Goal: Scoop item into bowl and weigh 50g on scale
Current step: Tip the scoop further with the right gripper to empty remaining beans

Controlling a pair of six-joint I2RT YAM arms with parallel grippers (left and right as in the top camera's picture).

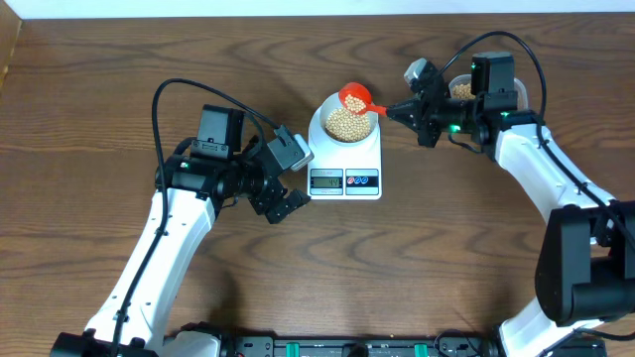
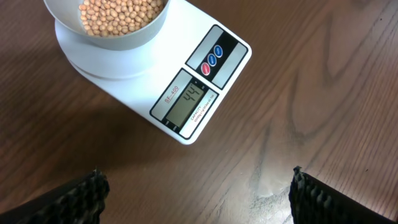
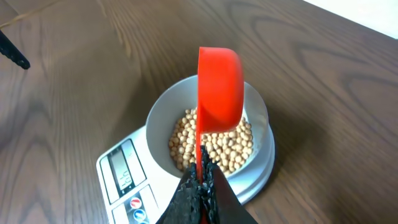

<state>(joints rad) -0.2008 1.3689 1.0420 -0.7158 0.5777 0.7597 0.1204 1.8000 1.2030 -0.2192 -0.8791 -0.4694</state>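
Note:
The white bowl (image 1: 345,121) stands on the white scale (image 1: 345,179) and holds many beige beans (image 1: 347,123). The scale's display (image 2: 189,102) reads 44. My right gripper (image 1: 393,111) is shut on the handle of a red scoop (image 1: 355,96), which hangs tipped on its side over the bowl's far rim. In the right wrist view the scoop (image 3: 219,90) is above the beans (image 3: 214,141), held by my right gripper (image 3: 200,177). My left gripper (image 1: 288,203) stands open just left of the scale's display end, over bare table, its fingertips (image 2: 93,186) wide apart.
A clear tub (image 1: 466,91) with more beans sits at the back right, mostly hidden by the right arm. Cables run over both arms. The wooden table (image 1: 99,99) stretches to the left and front.

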